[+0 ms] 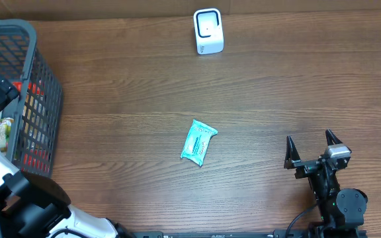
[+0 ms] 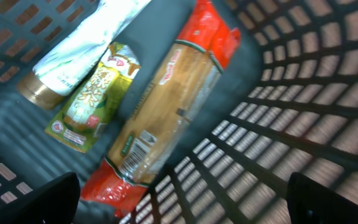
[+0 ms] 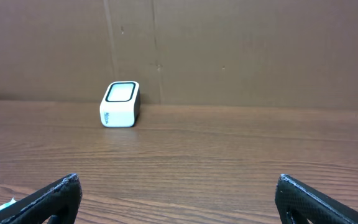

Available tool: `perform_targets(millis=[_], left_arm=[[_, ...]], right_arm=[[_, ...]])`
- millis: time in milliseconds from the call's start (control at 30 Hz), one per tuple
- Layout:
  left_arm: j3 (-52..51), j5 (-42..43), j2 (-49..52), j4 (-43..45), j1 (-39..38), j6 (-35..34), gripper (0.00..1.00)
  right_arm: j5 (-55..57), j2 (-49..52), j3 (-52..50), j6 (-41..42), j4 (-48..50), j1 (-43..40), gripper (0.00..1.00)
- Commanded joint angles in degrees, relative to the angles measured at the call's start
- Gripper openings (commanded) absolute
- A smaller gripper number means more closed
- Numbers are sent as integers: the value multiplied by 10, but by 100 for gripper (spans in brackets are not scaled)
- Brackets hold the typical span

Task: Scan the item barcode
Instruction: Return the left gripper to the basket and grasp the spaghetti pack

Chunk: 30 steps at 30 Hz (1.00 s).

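Note:
My left gripper (image 2: 182, 208) hangs open inside the grey basket (image 1: 45, 99), with nothing between its fingers. Below it lies a long red-ended packet (image 2: 166, 106) with its barcode facing up. A green packet (image 2: 95, 96) and a white bottle with a gold cap (image 2: 67, 50) lie beside it. A teal packet (image 1: 198, 142) lies flat in the middle of the table. The white scanner (image 1: 208, 31) stands at the far edge and also shows as the scanner (image 3: 120, 104) in the right wrist view. My right gripper (image 1: 313, 149) rests open at the near right, facing the scanner and holding nothing.
The basket's mesh wall (image 2: 303, 106) rises close on the right of my left gripper. A brown cardboard wall (image 3: 229, 50) stands behind the scanner. Bare wooden table (image 1: 276, 86) lies between the scanner, the teal packet and the right gripper.

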Motion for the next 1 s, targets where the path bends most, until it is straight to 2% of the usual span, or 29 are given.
perform_targets(millis=[0, 167, 333, 567, 767, 967], left_arm=[[-25, 26, 23, -1, -3, 14, 97], [-27, 49, 34, 12, -3, 15, 96], [-28, 49, 67, 10, -2, 43, 96], [-28, 50, 151, -4, -8, 128, 81], [-28, 45, 204, 5, -8, 132, 77], [-28, 12, 213, 20, -9, 132, 77]], right_arm=[[5, -5, -6, 0, 3, 3, 100], [6, -5, -6, 0, 3, 3, 100], [6, -5, -6, 0, 3, 3, 100], [6, -5, -6, 0, 3, 3, 100], [6, -5, -6, 0, 3, 3, 100], [5, -5, -6, 0, 3, 3, 100]])
